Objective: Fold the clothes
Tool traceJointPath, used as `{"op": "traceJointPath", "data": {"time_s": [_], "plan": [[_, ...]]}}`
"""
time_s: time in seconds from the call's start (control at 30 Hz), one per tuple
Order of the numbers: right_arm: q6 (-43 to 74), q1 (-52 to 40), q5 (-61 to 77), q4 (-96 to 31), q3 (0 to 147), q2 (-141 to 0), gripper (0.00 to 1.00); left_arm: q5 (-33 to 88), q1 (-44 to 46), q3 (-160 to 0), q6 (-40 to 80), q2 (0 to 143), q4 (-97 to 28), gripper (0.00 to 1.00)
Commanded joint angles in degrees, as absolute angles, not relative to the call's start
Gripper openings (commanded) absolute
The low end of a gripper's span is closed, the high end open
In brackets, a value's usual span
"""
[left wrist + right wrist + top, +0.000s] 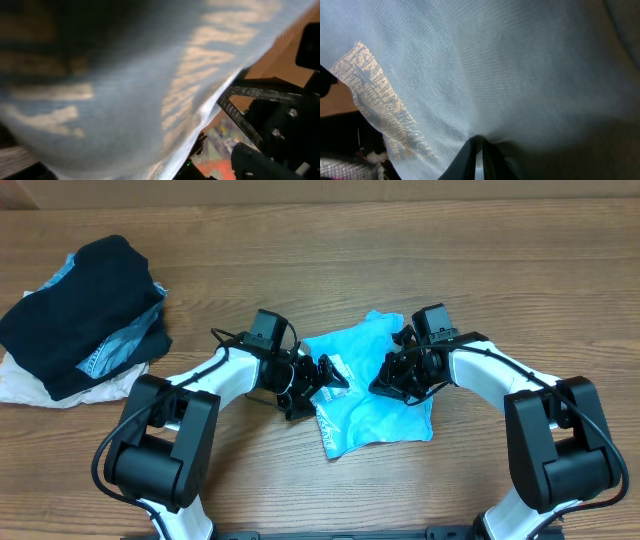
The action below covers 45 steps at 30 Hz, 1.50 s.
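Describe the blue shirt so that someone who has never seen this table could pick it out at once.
On the wooden table, look at the middle, right of the heap of clothes at the left edge. There lies the sky-blue T-shirt, crumpled, lying apart. Only it is bright blue with pale lettering; the heap is black, denim and cream.

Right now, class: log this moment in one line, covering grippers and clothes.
task: folding | right gripper: shut on blue T-shirt | left gripper: at shirt's left edge, jaws unclear | garment pile: far left
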<state>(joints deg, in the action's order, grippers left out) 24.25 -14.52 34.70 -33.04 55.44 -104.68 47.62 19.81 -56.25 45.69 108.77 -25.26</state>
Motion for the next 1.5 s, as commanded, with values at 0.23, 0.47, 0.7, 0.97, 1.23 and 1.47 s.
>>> {"op": "traceJointPath", "data": {"time_s": [0.23,0.47,0.7,0.97,1.23,1.47], "plan": [[25.80,-14.79,35.05,-32.97,54.74,-103.68,0.10,29.78,26.17,-52.69,51.48,112.81,-21.39,0.44],[25.41,-14.44,35.33,-35.35,54.89,-103.59,0.04,29.19,25.41,-53.25,45.32,111.90,-17.50,0.04],[14.50,-8.25,38.17,-45.71,63.55,-93.56,0.04,23.83,16.58,-60.66,27.31,96.14,-26.72,0.04],[15.18,-7.05,37.58,-47.51,72.36,-82.37,0.09,27.55,-4.36,-80.40,11.42,89.69,-32.14,0.04],[15.16,-7.05,36.95,-51.37,72.36,-82.08,0.09,33.67,-32.69,-87.00,6.13,90.17,-35.27,0.04],[15.22,-7.05,36.97,-50.65,72.36,-82.08,0.09,34.68,-40.62,-87.00,-3.22,94.24,-42.98,0.04]]}}
